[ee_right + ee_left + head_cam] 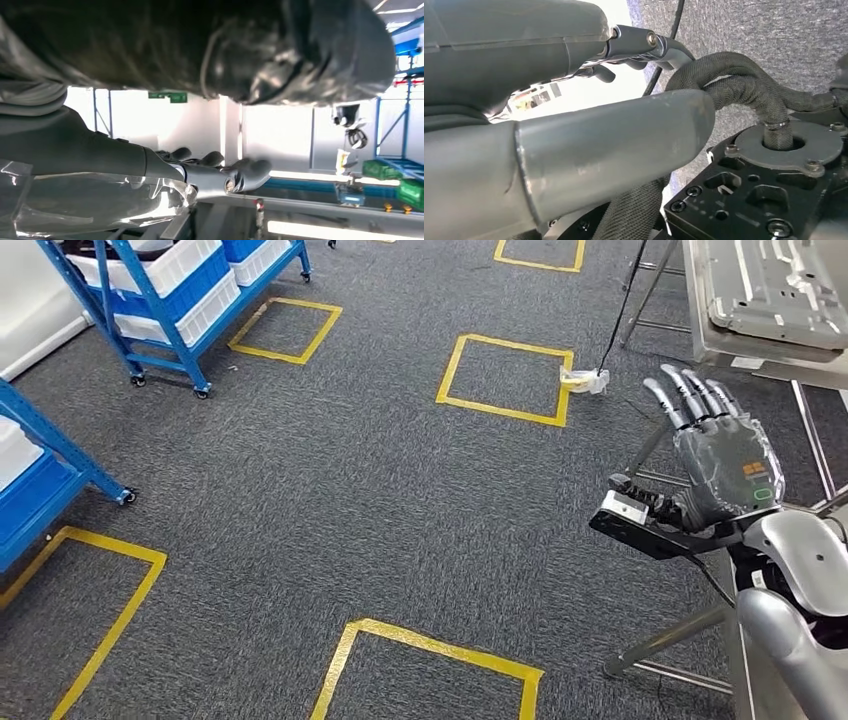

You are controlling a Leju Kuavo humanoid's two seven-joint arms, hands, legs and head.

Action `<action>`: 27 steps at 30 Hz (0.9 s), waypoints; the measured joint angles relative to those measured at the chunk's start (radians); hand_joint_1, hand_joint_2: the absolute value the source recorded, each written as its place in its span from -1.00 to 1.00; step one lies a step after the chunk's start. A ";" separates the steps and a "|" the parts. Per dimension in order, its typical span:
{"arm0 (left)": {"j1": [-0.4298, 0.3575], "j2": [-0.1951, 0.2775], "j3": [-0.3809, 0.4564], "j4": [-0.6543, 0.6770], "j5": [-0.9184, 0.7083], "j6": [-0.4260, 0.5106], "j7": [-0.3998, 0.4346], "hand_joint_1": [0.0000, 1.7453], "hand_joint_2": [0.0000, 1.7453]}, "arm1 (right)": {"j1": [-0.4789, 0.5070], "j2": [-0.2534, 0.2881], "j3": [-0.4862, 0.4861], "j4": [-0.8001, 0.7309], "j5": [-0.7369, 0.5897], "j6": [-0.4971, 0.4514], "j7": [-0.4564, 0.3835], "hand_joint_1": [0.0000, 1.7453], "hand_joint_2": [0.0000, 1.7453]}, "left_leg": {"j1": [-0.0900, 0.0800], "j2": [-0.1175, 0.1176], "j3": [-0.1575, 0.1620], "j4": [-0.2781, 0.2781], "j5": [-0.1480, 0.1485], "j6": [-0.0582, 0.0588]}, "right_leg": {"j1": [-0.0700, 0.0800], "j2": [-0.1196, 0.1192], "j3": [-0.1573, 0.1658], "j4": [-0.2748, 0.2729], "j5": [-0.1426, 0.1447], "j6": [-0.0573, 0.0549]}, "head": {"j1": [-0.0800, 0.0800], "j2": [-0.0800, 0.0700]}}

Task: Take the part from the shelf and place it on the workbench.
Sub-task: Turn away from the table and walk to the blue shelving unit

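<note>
A grey pressed-metal part (775, 285) lies on the workbench (715, 345) at the upper right of the head view. My right hand (715, 455) is raised below and in front of that bench, its fingers stretched out and apart, nothing in it. The right wrist view looks along the same hand (150, 175), whose fingers (245, 175) are extended and bare. In the left wrist view my left hand (574, 100) is seen close up: the thick thumb (624, 140) stands apart from the fingers (639, 45), with nothing between them.
Grey carpet carries several yellow tape squares (505, 375). A blue wheeled shelf (170, 300) with white and blue bins stands at the upper left, another blue shelf (45, 465) at the left edge. A black cable (620, 310) runs down to a taped spot by the bench legs (660, 640).
</note>
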 joint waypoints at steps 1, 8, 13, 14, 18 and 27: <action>0.004 0.000 0.000 -0.003 -0.006 0.000 0.000 -1.00 -1.00 | 0.000 -0.003 0.000 -0.002 -0.006 -0.001 -0.001 -1.00 -1.00 | 0.000 -0.010 0.001 -0.003 0.002 0.006 | -0.003 0.012 0.000 0.006 -0.008 0.005 | 0.000 0.000; 0.022 0.000 0.009 -0.031 -0.043 0.000 0.000 -1.00 -1.00 | 0.014 -0.061 -0.004 -0.026 -0.045 0.007 -0.007 -1.00 -1.00 | -0.002 -0.082 0.005 -0.008 0.006 0.024 | -0.009 0.127 -0.145 0.278 -0.106 0.008 | 0.001 0.000; 0.029 0.000 0.015 -0.040 -0.044 -0.001 0.000 -1.00 -1.00 | 0.021 -0.093 -0.015 -0.038 -0.056 0.006 -0.011 -1.00 -1.00 | 0.001 -0.141 -0.001 -0.004 0.010 0.013 | -0.006 0.201 -0.033 0.010 0.022 -0.008 | 0.001 0.000; 0.031 0.000 0.016 -0.041 -0.044 -0.001 0.000 -1.00 -1.00 | 0.024 -0.096 -0.016 -0.040 -0.058 0.005 -0.012 -1.00 -1.00 | 0.003 -0.152 -0.004 -0.004 0.012 0.007 | -0.004 0.194 -0.031 0.006 0.022 -0.008 | 0.002 0.000; 0.038 -0.002 0.021 -0.045 -0.050 -0.001 0.000 -1.00 -1.00 | 0.036 -0.097 -0.019 -0.045 -0.064 0.001 -0.018 -1.00 -1.00 | 0.000 -0.105 -0.034 0.051 -0.024 -0.012 | -0.009 0.141 -0.016 -0.019 0.034 -0.025 | 0.001 0.000; 0.035 -0.004 0.027 -0.045 -0.054 -0.001 0.000 -1.00 -1.00 | 0.088 -0.077 -0.004 -0.029 -0.057 0.003 -0.037 -1.00 -1.00 | 0.007 0.015 0.003 0.018 -0.010 -0.022 | -0.001 0.028 -0.007 -0.013 0.017 -0.016 | 0.000 0.000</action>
